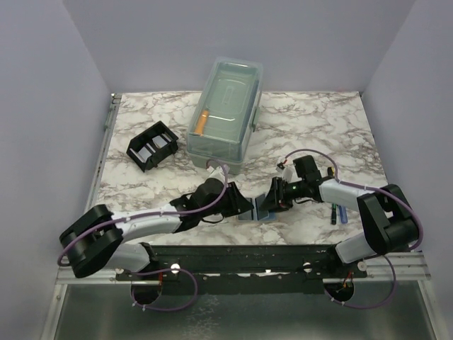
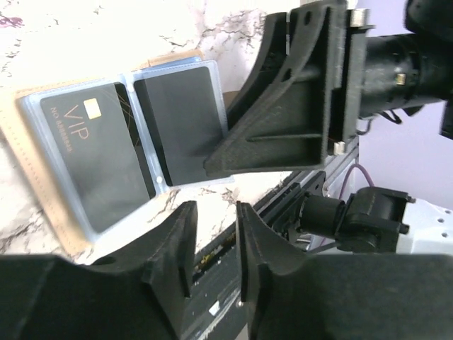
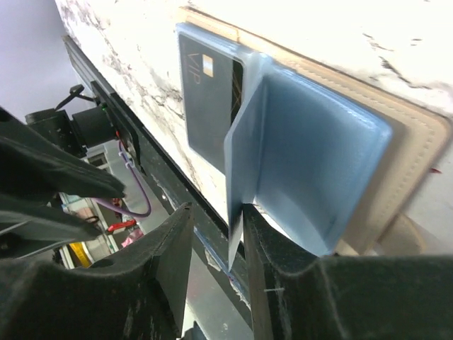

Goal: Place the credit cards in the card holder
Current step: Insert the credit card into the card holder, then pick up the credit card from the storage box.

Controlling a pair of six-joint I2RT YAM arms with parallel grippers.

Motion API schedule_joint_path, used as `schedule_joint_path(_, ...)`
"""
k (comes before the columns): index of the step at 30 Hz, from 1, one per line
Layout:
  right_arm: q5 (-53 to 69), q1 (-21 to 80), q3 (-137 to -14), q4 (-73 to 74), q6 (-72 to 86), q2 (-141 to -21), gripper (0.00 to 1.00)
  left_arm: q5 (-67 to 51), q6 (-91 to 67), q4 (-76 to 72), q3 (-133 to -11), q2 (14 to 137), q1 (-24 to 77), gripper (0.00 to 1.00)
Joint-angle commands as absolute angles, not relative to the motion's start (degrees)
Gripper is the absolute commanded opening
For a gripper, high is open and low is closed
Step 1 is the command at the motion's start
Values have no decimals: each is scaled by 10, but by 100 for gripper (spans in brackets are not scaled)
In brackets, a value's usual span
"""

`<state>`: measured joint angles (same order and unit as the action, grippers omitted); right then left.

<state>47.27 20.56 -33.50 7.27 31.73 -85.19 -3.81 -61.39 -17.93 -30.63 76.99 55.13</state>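
Observation:
A tan pad (image 2: 42,205) lies near the table's front edge and carries a blue plastic sleeve (image 2: 180,71). A dark grey credit card marked VIP (image 2: 95,159) sits in the sleeve's left pocket, and a second dark card (image 2: 184,124) shows in the right pocket. The right pocket's leaf (image 3: 311,163) is lifted on edge. Its lower corner stands between the fingers of my right gripper (image 3: 216,216), touching one finger, with a gap to the other. My left gripper (image 2: 214,212) hovers just beside the sleeve, open and holding nothing. The black compartment box (image 1: 152,145) stands far back on the left.
A large clear lidded box (image 1: 226,106) with an orange item inside stands at the back centre. Pens (image 1: 336,212) lie beside the right arm. A metal rail (image 1: 248,255) runs along the front edge. Both grippers (image 1: 256,204) crowd the pad.

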Motion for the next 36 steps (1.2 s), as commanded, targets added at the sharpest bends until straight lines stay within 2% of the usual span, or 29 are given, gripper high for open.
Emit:
schedule_joint_path(1, 460, 231, -360, 67, 330, -855, 39, -5, -587, -60, -306, 659, 550, 40)
schedule_joint_path(8, 395, 311, -385, 46, 381, -870, 43, 66, -538, 136, -365, 498, 541, 54)
schedule_joint_path(13, 386, 358, -397, 13, 418, -904, 45, 116, -519, 248, -427, 463, 530, 61)
schedule_joint_path(15, 380, 357, -399, 21, 417, -898, 48, 137, -513, 287, -451, 465, 518, 68)
schedule_joint_path(18, 323, 351, -430, 95, 383, -872, 54, 144, -499, 336, -481, 470, 471, 74)
schedule_joint_path(21, 267, 339, -459, 164, 343, -841, 56, 121, -472, 364, -502, 476, 378, 80)
schedule_joint_path(25, 193, 312, -499, 247, 292, -818, 60, 93, -418, 383, -541, 530, 215, 90)
schedule_joint_path(29, 183, 273, -538, 307, 252, -820, 61, 94, -397, 387, -603, 645, 80, 92)
schedule_joint_path(36, 233, 222, -643, 415, 200, -864, 62, 233, -401, 402, -731, 861, 29, 88)
